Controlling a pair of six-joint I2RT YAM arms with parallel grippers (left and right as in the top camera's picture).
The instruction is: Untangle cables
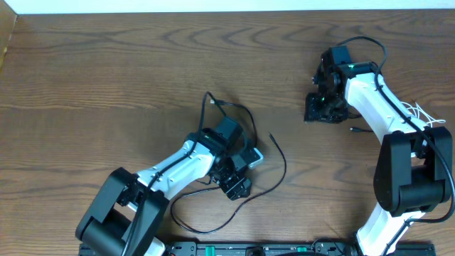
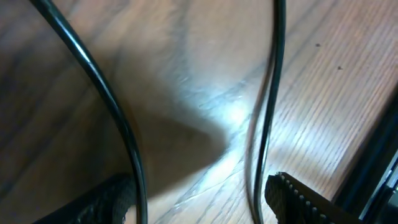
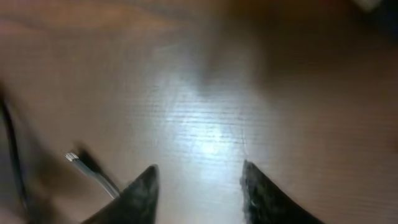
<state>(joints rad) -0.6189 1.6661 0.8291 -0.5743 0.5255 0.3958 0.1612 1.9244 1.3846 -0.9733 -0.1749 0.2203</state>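
Thin glossy black cords pass through the spread left end effector on the woodgrain tabletop; the right end effector is parted and empty.

Your right gripper hovers close over the worktop, fingertips apart, nothing but bare, glossy wood between them. Just outside one fingertip a thin cord lies on the wood, its plug end pointing away. Beyond it, a dark cord shows, too blurred to follow.
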